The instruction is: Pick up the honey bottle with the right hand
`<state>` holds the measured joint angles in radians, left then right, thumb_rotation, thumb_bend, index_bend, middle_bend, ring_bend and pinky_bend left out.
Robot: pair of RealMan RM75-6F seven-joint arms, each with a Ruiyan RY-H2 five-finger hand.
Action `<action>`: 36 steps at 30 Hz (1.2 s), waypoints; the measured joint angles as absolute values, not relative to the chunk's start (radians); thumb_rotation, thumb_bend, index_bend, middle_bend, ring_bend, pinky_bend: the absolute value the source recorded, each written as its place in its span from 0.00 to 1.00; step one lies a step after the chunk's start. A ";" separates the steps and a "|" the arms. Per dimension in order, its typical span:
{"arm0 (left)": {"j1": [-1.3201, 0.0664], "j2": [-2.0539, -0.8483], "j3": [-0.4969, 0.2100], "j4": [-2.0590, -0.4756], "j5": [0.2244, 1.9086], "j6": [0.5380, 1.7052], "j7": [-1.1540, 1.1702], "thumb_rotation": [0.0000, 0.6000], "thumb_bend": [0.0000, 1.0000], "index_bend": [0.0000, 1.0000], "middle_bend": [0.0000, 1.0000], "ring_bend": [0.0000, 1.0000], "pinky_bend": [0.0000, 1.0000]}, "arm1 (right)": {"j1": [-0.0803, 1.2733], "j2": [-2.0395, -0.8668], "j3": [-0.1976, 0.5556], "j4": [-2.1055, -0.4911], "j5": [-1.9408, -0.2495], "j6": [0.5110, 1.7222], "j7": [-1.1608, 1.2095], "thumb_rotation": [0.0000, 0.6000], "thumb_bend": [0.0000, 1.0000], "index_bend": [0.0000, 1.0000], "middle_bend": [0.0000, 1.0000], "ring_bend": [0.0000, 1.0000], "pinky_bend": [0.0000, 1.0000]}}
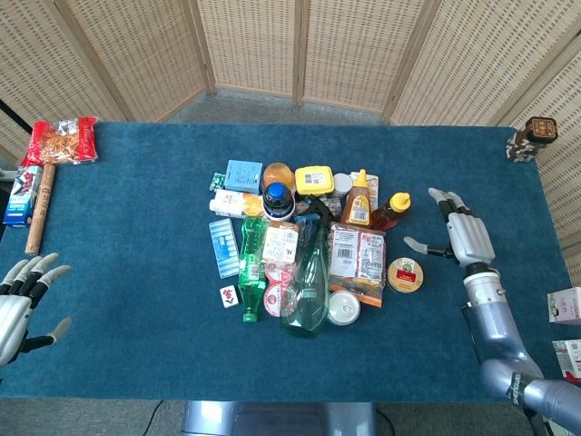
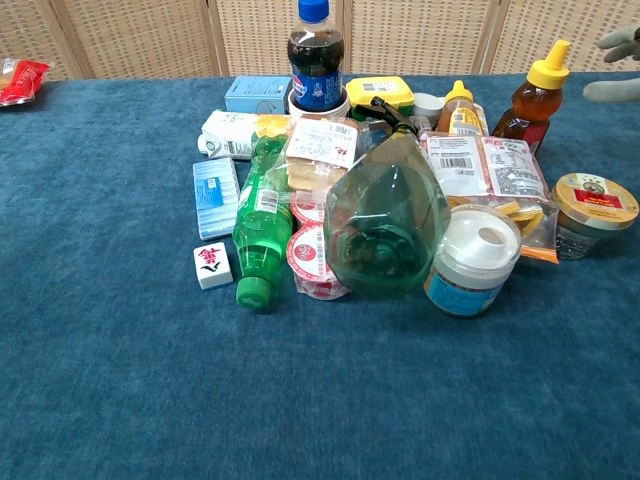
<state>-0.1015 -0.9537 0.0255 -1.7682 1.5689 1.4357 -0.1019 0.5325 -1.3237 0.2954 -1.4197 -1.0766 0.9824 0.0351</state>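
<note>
The honey bottle is amber with a yellow cap and stands at the right edge of the central pile; the chest view shows the honey bottle upright, behind a bag of snacks. My right hand hovers to the right of it, apart from it, with fingers spread and nothing held. Only the right hand's fingertips enter the chest view at the top right corner. Near the front left table edge, my left hand is open and empty.
A labelled squeeze bottle stands just left of the honey bottle. A gold-lidded jar sits in front of it. Cola bottle, green bottles, snack packs and boxes crowd the pile. A small figurine stands at the far right corner.
</note>
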 measured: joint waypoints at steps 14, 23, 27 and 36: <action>-0.101 -0.945 0.021 -1.777 1.562 1.437 -0.092 1.00 0.35 0.17 0.02 0.00 0.00 | 0.619 -1.370 0.305 -1.325 -1.014 0.850 0.038 0.45 0.06 0.00 0.00 0.00 0.18; -0.090 -0.939 0.022 -1.776 1.559 1.452 -0.096 1.00 0.35 0.17 0.02 0.00 0.00 | 0.666 -1.396 0.309 -1.265 -0.981 0.792 0.034 0.46 0.06 0.00 0.00 0.00 0.18; -0.082 -0.936 0.024 -1.774 1.559 1.461 -0.099 1.00 0.35 0.17 0.02 0.00 0.00 | 0.686 -1.409 0.310 -1.246 -0.973 0.770 0.029 0.45 0.06 0.00 0.00 0.00 0.18; -0.067 -0.928 0.025 -1.766 1.553 1.476 -0.111 1.00 0.34 0.17 0.02 0.00 0.00 | 0.735 -1.450 0.308 -1.189 -0.942 0.717 0.017 0.45 0.06 0.00 0.01 0.07 0.22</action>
<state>-0.0667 -0.9285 0.0254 -1.7657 1.5527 1.4755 -0.1109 0.7352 -1.4500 0.3081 -1.1891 -0.9417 0.7170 0.0167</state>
